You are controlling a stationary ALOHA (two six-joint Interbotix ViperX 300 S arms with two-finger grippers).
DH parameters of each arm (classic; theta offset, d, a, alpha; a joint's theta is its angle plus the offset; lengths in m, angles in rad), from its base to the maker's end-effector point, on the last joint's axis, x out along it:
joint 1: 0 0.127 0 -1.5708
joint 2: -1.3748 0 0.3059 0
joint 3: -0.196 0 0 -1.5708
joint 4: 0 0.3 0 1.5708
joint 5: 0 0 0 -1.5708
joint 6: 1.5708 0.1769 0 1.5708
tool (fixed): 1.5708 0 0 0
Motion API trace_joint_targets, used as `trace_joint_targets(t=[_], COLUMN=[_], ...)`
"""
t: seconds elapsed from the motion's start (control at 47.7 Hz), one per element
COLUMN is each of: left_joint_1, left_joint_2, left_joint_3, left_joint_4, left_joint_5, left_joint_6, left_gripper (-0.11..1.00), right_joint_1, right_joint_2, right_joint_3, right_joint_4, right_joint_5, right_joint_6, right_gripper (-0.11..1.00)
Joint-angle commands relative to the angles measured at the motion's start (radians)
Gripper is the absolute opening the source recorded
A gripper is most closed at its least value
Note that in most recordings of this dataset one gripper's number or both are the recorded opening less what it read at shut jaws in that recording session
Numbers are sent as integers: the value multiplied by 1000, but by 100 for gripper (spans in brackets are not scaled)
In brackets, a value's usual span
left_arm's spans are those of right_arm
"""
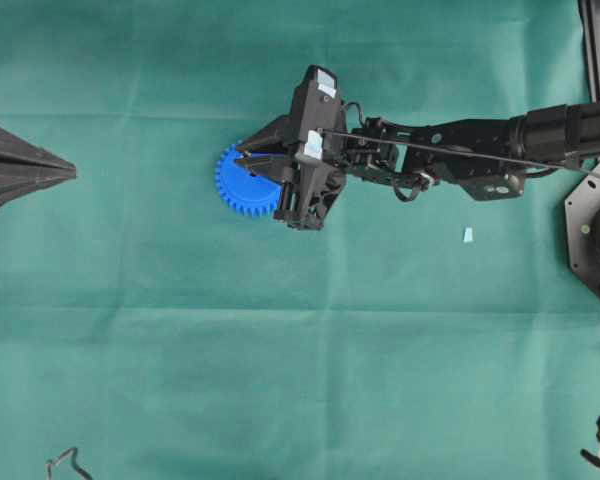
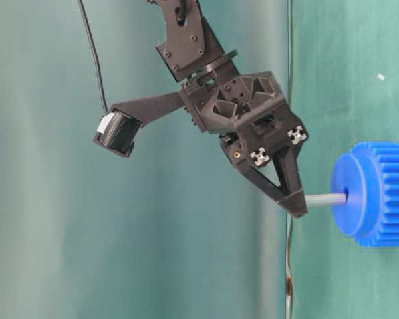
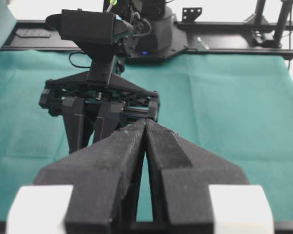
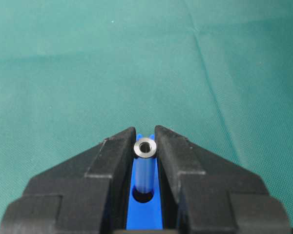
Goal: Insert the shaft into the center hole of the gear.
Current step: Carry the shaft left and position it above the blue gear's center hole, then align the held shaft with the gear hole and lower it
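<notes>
Right now the right gripper (image 2: 296, 205) is clamped on the shaft (image 2: 326, 199), a thin silver pin whose far end sits in the center hole (image 2: 346, 197) of the blue gear (image 2: 376, 194), which lies flat on the green cloth (image 1: 280, 380). Well off to one side, the left gripper (image 1: 70, 173) hangs over bare cloth, its fingers (image 3: 127, 141) pressed together on nothing.

Robotics lab bench: a flat table covered w/ green cloth (image 1: 280, 380), black metal frame rails (image 3: 224, 29) along the far edge, two black robot arms mounted on it, loose cabling (image 2: 93, 53).
</notes>
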Motion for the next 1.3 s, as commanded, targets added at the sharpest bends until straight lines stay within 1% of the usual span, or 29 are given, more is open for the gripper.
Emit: trace_joint_targets(t=[0.0,0.314,0.545,0.734,0.859,1.279], left_joint_1=[2,2,2,2,2,2], left_joint_2=[6,8,8,8,8,8], left_joint_3=[-15,-17,-17,-15,-17,-17], left_joint_4=[3,3,3,3,3,3], left_joint_5=[-5,-5,-5,-5,-5,-6], left_joint_6=[-2,-3,-3,-3,-3,-3], left_gripper=[0,0,0,0,0,0], right_joint_1=[2,2,2,2,2,2], right_joint_2=[-20,-84,-77,-40,-25,-28], right_joint_3=[-9,18,17,11,11,8], right_joint_4=[3,5,3,5,17,17], right_joint_5=[-3,-2,-5,-11,-18,-48], right_joint_6=[2,-2,-2,3,3,0], right_gripper=[18,18,18,18,18,18])
